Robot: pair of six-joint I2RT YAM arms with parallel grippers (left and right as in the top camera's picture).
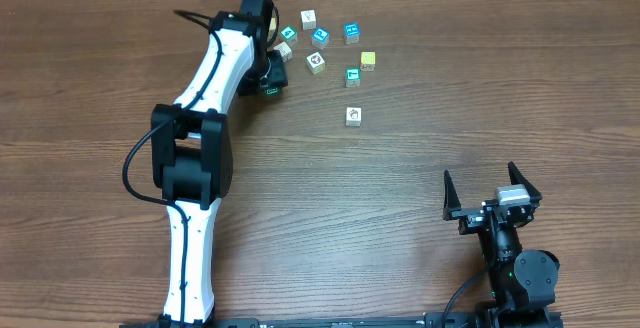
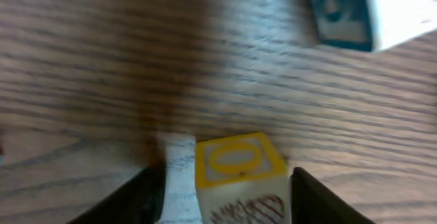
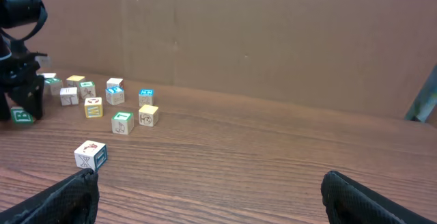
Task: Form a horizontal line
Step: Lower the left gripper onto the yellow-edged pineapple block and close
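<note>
No horizontal line of cubes is in view; the small picture cubes (image 1: 320,37) lie loose and apart at the far middle of the table. My left gripper (image 1: 272,80) reaches down at the left end of that group. In the left wrist view its jaws (image 2: 225,191) straddle a cube with a yellow-framed ring face (image 2: 237,161). The right finger (image 2: 315,200) stands at the cube's edge. A strip of table shows between the cube and the left finger (image 2: 136,200). My right gripper (image 1: 480,180) stands open near the front right, with nothing between its fingers (image 3: 68,197).
Other loose cubes: a white one (image 1: 353,115) nearest the table's middle, a yellow one (image 1: 368,60), a teal one (image 1: 351,33), a white one (image 1: 308,18). A blue-and-white cube (image 2: 348,12) lies just beyond the left gripper. A brown wall (image 3: 273,33) backs the table.
</note>
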